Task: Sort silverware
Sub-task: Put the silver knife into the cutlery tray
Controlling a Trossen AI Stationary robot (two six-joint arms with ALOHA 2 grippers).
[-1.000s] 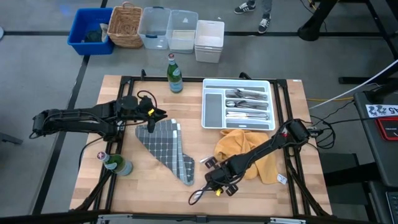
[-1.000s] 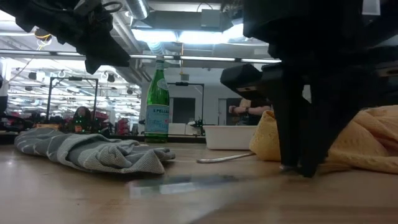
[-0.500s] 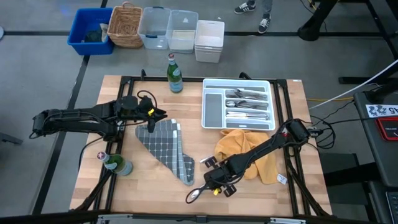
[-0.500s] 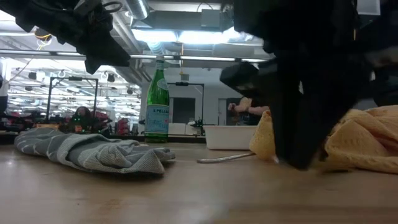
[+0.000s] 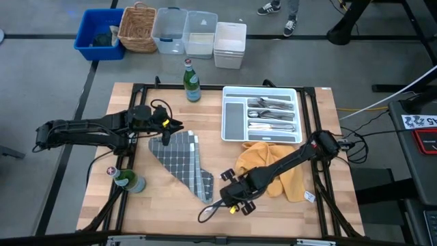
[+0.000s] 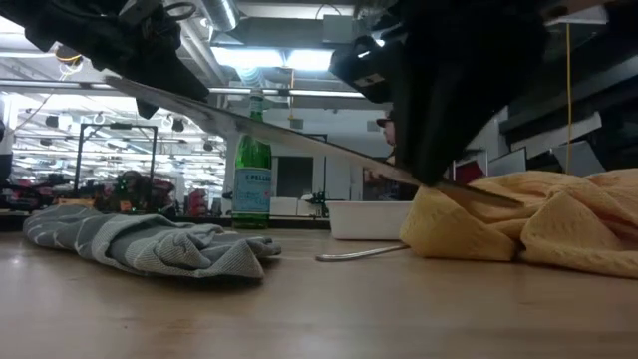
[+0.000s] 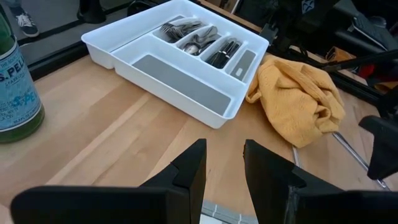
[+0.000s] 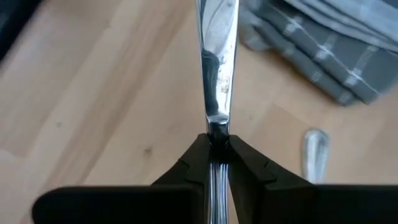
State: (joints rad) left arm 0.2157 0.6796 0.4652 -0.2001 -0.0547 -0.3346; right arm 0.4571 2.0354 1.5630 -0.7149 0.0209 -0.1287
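My right gripper (image 5: 230,199) hovers over the table's near middle, shut on a slim silver piece of silverware (image 6: 299,140) that looks like a knife. Its free end (image 5: 204,215) points toward the near left. Another silver piece (image 6: 359,253) lies flat on the wood beside the yellow cloth (image 5: 273,164). Several more pieces lie in the white tray (image 5: 235,117) at the far right. My left gripper (image 7: 222,168) waits open above the far corner of the grey cloth (image 5: 181,164). My right gripper pinches the piece at a narrow neck (image 8: 216,129) between its two fingers. The fingers (image 8: 198,163) slant down from the right, and the flat shiny length runs on ahead in line with them. The piece is lifted clear of the table.
A green bottle (image 5: 192,80) stands at the far edge and another (image 5: 127,180) at the near left. Bins and a basket (image 5: 138,27) sit on the floor beyond the table. Bare wood lies along the near edge.
My right gripper has risen and drifted a little toward the table's left, staying shut. The silver piece, which lay along the wood, has come up with it and now hangs clear of the table.
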